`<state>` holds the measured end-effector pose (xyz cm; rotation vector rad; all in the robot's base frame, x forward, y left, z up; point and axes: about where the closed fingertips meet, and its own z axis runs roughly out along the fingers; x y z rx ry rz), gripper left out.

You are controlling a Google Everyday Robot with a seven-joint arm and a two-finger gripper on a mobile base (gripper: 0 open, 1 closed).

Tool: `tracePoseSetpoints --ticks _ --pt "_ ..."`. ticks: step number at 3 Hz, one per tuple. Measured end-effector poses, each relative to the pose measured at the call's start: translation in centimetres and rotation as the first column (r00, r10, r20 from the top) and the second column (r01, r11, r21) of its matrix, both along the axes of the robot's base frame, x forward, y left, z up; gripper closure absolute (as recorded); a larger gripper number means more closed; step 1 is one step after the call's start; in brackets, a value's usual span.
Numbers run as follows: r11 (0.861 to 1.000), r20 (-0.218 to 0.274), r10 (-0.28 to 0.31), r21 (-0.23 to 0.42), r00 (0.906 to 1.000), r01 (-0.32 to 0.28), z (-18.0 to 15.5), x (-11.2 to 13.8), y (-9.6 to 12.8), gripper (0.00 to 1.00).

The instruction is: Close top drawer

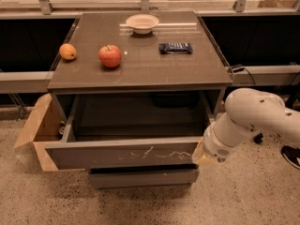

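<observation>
a: first entry, the gripper?
b: gripper, pale beige tip on a rounded, smooth white arm. it sits against the right end of the top drawer's front panel. whether it is spread or closed cannot be told.

a: the top drawer?
b: top drawer, wide, shallow, dark grey, standing well out of the cabinet. its front is flat and handleless, with pale scratches just left of the gripper.

a: beneath it?
b: lower drawer front, narrower, plain grey, unscratched, below and left of the gripper.

a: above?
b: cabinet top, a glossy brown slab, up and behind the gripper. it holds a round red apple, a smaller orange to the apple's left, a shallow pale bowl at the back, and a flat dark wrapped bar.

a: on the floor?
b: open brown cardboard box, well left of the gripper at the drawer's far end, on speckled floor.
</observation>
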<state>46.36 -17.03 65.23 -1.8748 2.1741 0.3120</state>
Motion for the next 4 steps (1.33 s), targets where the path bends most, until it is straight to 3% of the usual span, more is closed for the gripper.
tracePoseSetpoints --ticks 1,2,3,4 --pt "0.999 0.014 -0.039 0.010 0.9992 0.039 -1.3 2.5 -1.2 0.49" --pt "0.998 0.031 -0.055 0.022 0.9980 0.054 -1.4 4.0 -1.8 0.27" --pt "0.997 0.072 -0.049 0.062 0.9962 0.045 -0.6 7.1 -2.0 0.00" --pt "0.997 0.072 -0.049 0.062 0.9962 0.045 -0.6 7.1 -2.0 0.00"
